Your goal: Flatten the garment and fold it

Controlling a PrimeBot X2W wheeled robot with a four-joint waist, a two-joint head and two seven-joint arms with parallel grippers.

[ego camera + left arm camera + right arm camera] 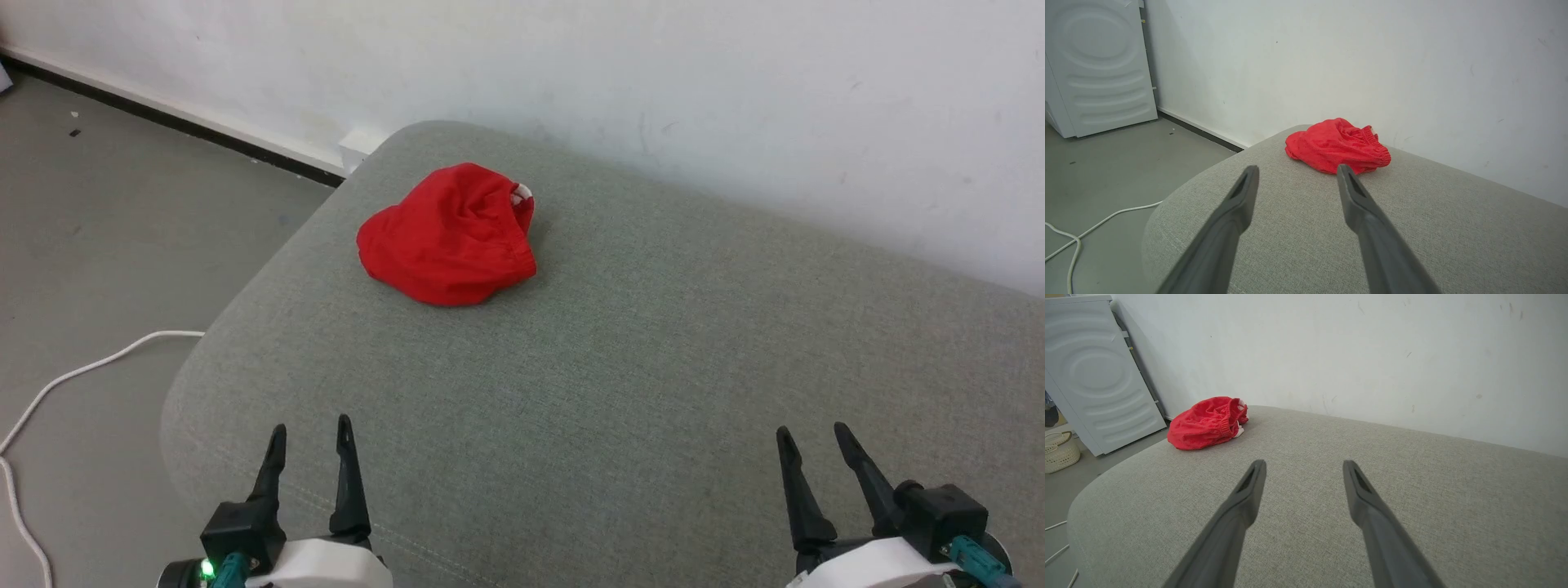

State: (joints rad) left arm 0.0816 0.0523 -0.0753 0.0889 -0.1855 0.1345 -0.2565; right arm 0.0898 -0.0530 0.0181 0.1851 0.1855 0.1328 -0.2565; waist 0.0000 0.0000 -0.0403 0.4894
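Your crumpled red garment (pixel 447 237) lies at eleven o'clock on the grey upholstered bench (pixel 653 367), well apart from both grippers. Your left gripper (pixel 312 421) and right gripper (pixel 812 427) hover at eight and four o'clock, fingers spread, empty.

I see the red garment (pixel 447 237) bunched in a wrinkled heap (white scrap showing) at eleven o'clock.

Our right gripper (pixel 1303 463), fingers spread, hovers over the cushion (pixel 1412 465); the garment (pixel 1206 424) lies crumpled at ten o'clock.
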